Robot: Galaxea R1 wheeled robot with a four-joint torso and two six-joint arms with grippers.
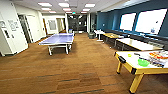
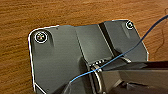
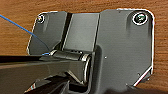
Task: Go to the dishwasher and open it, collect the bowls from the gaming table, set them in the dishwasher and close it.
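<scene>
The yellow gaming table with black end fittings stands at the right of the head view. A bright green bowl rests on its top near the front edge. Beside it lies a spread of colourful items that I cannot make out. The dishwasher is out of view. Both wrist views look down past the robot's dark plate onto brown wood-patterned carpet.
A blue table-tennis table stands ahead at the left centre. Wooden-top tables line the right wall under bright windows. A white wall with doors runs along the left. Brown carpet stretches between them toward a far corridor.
</scene>
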